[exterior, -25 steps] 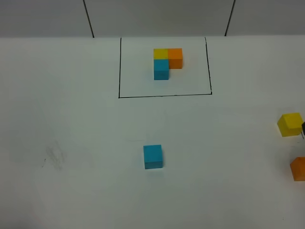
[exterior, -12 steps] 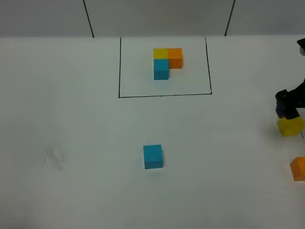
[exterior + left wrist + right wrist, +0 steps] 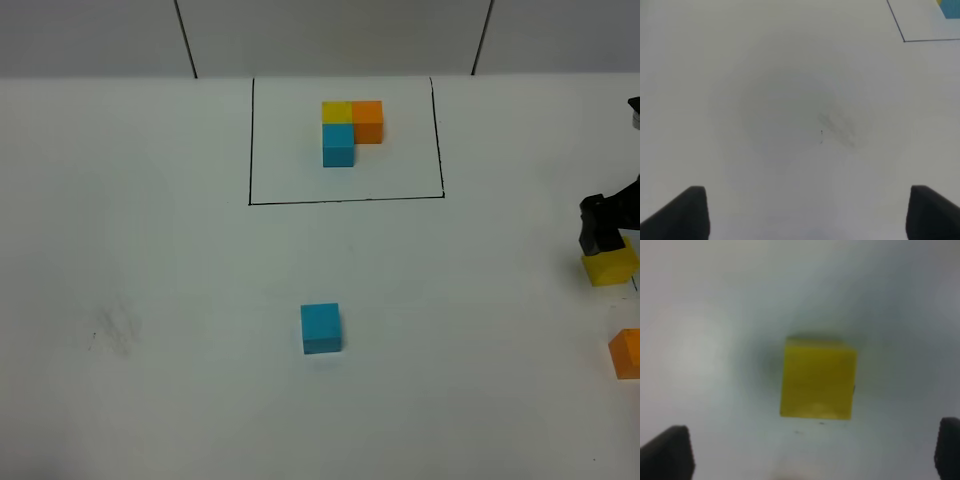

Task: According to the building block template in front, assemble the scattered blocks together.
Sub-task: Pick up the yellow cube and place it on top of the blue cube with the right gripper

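Right hand [image 3: 809, 454] hovers over yellow cube [image 3: 817, 380], jaws wide, near right edge of table [image 3: 150, 250]; orange cube [image 3: 627, 352] close by. Cube prob. light, rigid, smooth: pinch two opposite flat faces, squarely. Left hand [image 3: 809, 215] also wide, holding nothing.

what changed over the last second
The right end effector came in from the right edge and dropped low over the yellow block, jaws open, not gripping it. The yellow block, blue block, orange block and template stayed where they were.
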Tool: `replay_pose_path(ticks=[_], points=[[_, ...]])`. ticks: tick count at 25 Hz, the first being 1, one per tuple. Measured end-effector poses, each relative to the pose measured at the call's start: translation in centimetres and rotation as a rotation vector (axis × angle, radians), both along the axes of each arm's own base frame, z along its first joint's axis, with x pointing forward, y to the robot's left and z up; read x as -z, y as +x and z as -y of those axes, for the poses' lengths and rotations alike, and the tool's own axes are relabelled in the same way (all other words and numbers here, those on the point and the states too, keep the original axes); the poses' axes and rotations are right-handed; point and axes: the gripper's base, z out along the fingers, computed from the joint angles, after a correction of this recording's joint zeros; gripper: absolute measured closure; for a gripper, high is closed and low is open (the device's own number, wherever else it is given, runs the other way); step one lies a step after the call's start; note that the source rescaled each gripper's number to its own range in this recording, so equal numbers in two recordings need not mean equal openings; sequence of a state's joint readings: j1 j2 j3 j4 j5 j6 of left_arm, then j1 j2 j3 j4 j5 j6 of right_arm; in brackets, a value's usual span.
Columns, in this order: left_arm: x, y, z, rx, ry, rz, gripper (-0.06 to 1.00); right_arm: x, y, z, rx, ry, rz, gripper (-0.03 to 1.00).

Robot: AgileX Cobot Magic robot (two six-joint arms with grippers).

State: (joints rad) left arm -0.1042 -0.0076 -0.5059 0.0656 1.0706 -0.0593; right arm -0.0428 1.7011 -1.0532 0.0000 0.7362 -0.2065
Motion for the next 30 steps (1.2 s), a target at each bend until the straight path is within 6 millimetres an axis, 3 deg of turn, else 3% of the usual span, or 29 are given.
replay_pose_path(ticks=[18, 21, 25, 30], points=[[0.0, 0.0, 0.0, 0.000, 0.000, 0.000, 0.27, 6.3, 2.0, 0.5, 0.011, 0.006, -0.067, 0.07], [0.0, 0.0, 0.0, 0.000, 0.000, 0.000, 0.27, 7.1, 2.1, 0.5, 0.011, 0.006, -0.072, 0.22], [0.0, 0.0, 0.0, 0.000, 0.000, 0.000, 0.27, 7.2, 2.3, 0.5, 0.013, 0.008, -0.065, 0.79], [0.0, 0.0, 0.0, 0.000, 0.000, 0.000, 0.27, 6.5, 2.3, 0.2, 0.009, 0.009, -0.041, 0.76]])
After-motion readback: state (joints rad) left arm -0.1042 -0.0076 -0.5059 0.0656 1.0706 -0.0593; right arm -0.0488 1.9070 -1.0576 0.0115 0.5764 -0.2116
